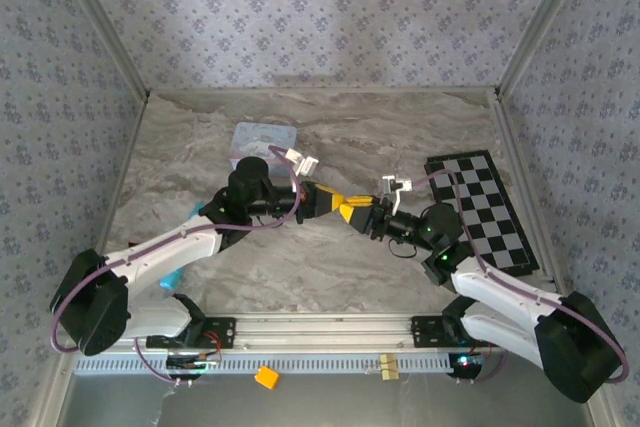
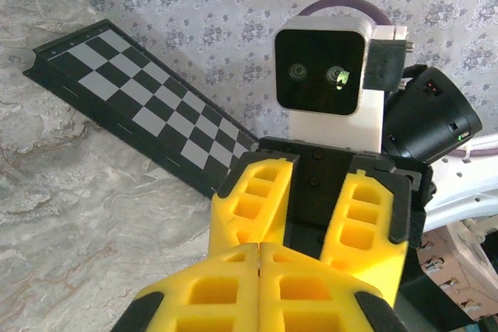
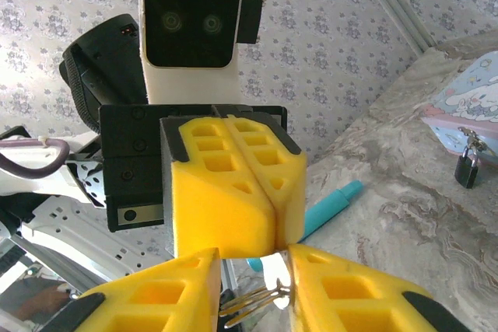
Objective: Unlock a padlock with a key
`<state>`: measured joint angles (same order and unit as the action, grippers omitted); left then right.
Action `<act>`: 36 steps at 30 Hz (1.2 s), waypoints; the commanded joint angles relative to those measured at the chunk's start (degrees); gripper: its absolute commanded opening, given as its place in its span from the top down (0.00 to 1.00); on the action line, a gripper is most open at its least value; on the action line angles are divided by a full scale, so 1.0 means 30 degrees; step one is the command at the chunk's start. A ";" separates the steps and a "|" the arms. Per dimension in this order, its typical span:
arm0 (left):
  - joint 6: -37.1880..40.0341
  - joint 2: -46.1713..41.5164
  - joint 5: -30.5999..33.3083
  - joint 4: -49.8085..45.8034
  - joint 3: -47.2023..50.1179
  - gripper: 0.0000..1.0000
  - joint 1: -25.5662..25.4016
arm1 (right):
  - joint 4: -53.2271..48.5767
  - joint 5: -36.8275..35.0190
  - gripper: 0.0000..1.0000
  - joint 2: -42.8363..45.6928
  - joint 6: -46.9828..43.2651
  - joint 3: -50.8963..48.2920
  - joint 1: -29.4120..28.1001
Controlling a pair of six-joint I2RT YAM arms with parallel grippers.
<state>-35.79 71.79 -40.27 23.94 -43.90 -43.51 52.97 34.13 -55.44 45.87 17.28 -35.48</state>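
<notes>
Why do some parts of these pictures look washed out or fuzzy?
Top external: the grey marbled tabletop is evenly lit toward the back. Right wrist: the nearest yellow foam fingers are soft, while the small black padlock stays fairly sharp. Left wrist: the black-and-white checkered board is crisp.
</notes>
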 commanded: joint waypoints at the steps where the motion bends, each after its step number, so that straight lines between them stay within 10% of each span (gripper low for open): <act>1: 0.0417 -0.0229 -0.0375 -0.0030 -0.0568 1.00 0.0090 | 0.0712 0.0693 0.75 -0.0098 -0.0055 0.0792 0.0000; 18: 0.0588 -0.0375 -0.0014 0.0098 -0.0223 1.00 0.0278 | -0.0109 0.0674 1.00 0.0158 -0.0194 0.0788 -0.0028; 30: -0.0228 -0.2050 0.4173 0.0108 0.1634 0.33 0.1818 | -0.4845 -0.2371 1.00 0.1735 -0.0967 0.0847 0.0194; 36: -0.0759 -0.3687 0.8953 -0.3266 0.2636 0.18 0.3817 | -0.9993 -0.5391 1.00 0.2264 -0.1168 0.1564 0.0560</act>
<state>-37.56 62.76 -23.03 19.92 -35.97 -33.65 32.88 24.16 -49.36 43.83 19.09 -34.46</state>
